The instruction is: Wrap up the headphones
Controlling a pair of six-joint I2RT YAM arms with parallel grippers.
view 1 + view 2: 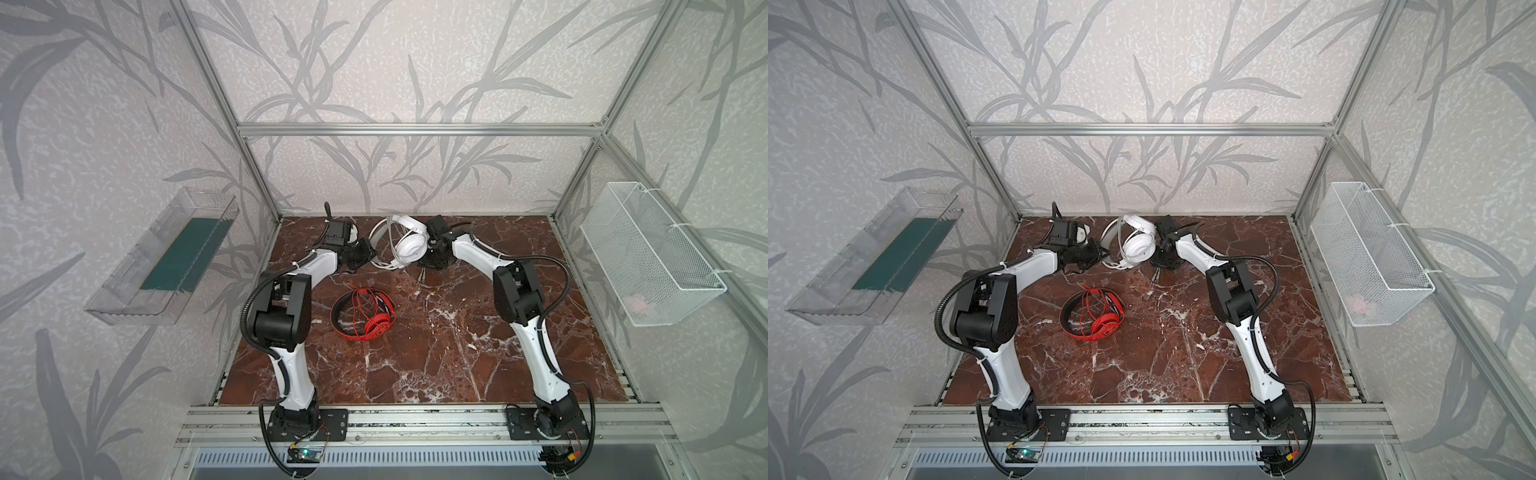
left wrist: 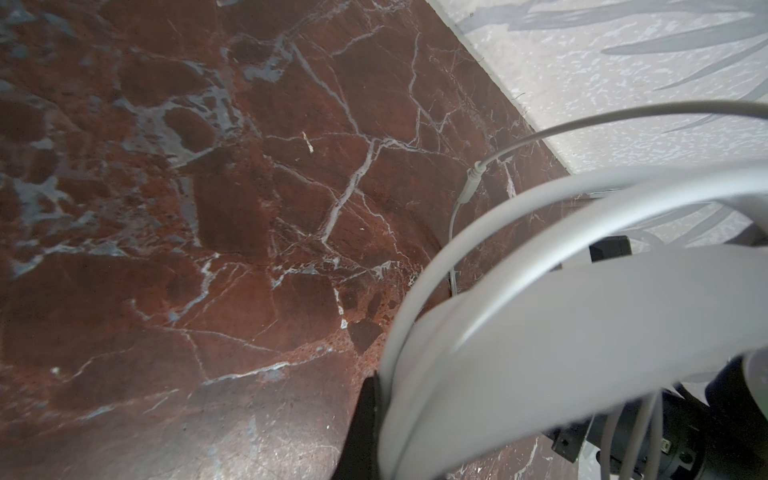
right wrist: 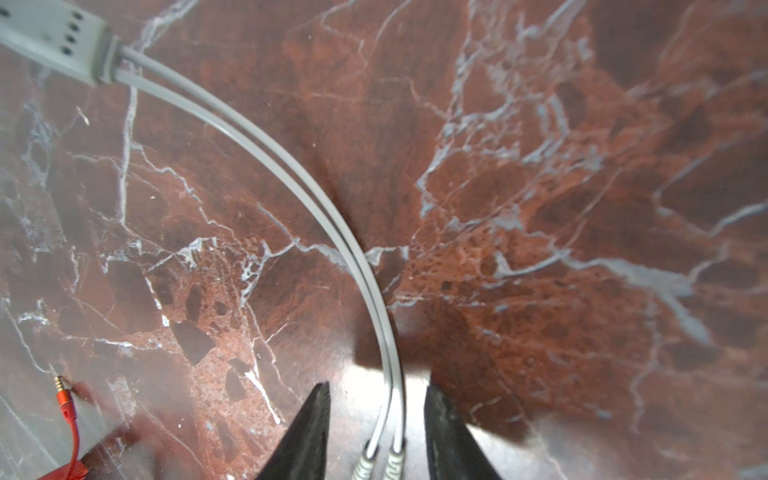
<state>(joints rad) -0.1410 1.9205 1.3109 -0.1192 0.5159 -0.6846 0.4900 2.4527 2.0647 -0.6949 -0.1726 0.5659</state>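
Note:
The white headphones (image 1: pixel 409 247) hang tilted above the marble table (image 1: pixel 457 340) near the back wall, their grey-white cable looped round the band. My left gripper (image 1: pixel 366 252) is shut on the white headband (image 2: pixel 561 332); one black finger (image 2: pixel 368 419) shows pressed against it. My right gripper (image 3: pixel 378 399) stands open just right of the ear cup. Two strands of the white cable (image 3: pixel 299 174) run between its fingers without touching them, plug ends toward the wrist. The red headphones (image 1: pixel 365 311) lie mid-table with their thin red cable wound on them and the red plug (image 3: pixel 64 399) loose on the marble.
A clear plastic bin (image 1: pixel 166 257) hangs on the left wall. On the right wall is a white wire basket (image 1: pixel 648 253). The back wall (image 2: pixel 623 83) stands close behind the white headphones. Aluminium frame posts rise at the table's corners.

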